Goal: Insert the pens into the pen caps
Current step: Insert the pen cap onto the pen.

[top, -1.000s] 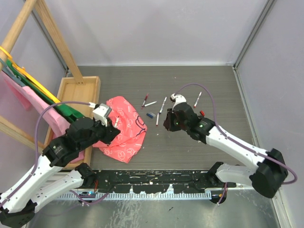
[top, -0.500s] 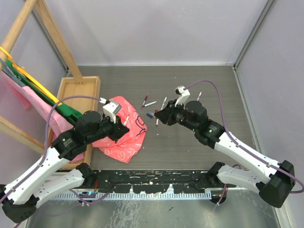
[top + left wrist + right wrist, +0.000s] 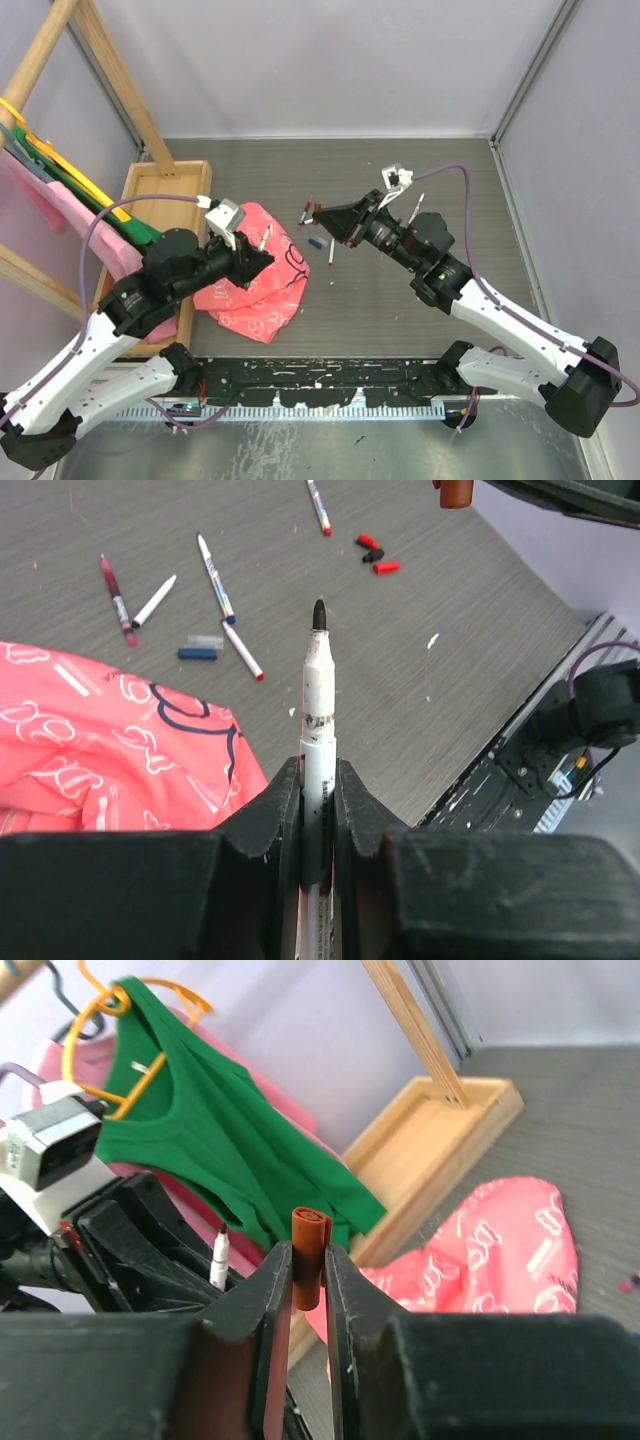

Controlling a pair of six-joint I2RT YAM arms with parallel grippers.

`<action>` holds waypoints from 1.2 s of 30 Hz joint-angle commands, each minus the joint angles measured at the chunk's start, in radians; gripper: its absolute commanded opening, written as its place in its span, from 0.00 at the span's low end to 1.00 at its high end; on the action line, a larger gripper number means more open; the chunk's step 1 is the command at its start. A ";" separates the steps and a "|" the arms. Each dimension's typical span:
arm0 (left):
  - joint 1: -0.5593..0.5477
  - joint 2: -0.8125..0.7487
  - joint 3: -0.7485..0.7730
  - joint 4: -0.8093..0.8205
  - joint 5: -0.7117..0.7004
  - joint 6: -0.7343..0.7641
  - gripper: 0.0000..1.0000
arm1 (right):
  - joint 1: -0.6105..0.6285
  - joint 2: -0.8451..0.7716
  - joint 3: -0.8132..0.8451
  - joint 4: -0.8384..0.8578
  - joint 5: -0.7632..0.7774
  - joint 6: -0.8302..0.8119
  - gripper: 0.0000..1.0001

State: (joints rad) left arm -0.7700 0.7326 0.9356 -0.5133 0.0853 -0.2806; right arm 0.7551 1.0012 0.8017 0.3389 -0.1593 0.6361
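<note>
Two fingers of the left gripper are pressed together on a white pen, with only the barrel between them. The pen's long axis runs crosswise to the fingers. Part of the barrel sticks out above the fingers, and its dark tip points up, raised above the table.

The right gripper is clamped on a short red-brown cap. The cap stands crosswise to the fingers, and its upper end juts just above them. In the left wrist view the cap hangs well ahead of the pen tip and off to its right, with open air between them. Seen from above, the two grippers face each other across that gap, the pen aimed up and toward the back.

Below and ahead of the left gripper, to its left, loose pens lie scattered at mixed angles on the table. A blue cap sits near them. Red and black caps lie farther ahead. A pink cloth lies directly under the left fingers on their left side. Beyond the right gripper's tips are a wooden tray and a hanging green garment.
</note>
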 commanded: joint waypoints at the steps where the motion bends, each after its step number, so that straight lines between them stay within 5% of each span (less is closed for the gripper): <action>1: 0.003 0.006 0.059 0.118 0.010 -0.024 0.00 | -0.002 0.003 0.035 0.209 -0.022 0.020 0.00; 15: 0.004 0.083 0.065 0.313 0.186 -0.085 0.00 | -0.001 0.067 0.081 0.397 -0.012 0.044 0.00; 36: 0.003 0.091 0.060 0.331 0.203 -0.099 0.00 | 0.012 0.165 0.121 0.480 -0.103 0.136 0.00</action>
State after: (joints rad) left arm -0.7700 0.8337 0.9619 -0.2569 0.2768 -0.3779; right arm 0.7574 1.1610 0.8738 0.7490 -0.2234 0.7570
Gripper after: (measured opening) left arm 0.141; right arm 0.226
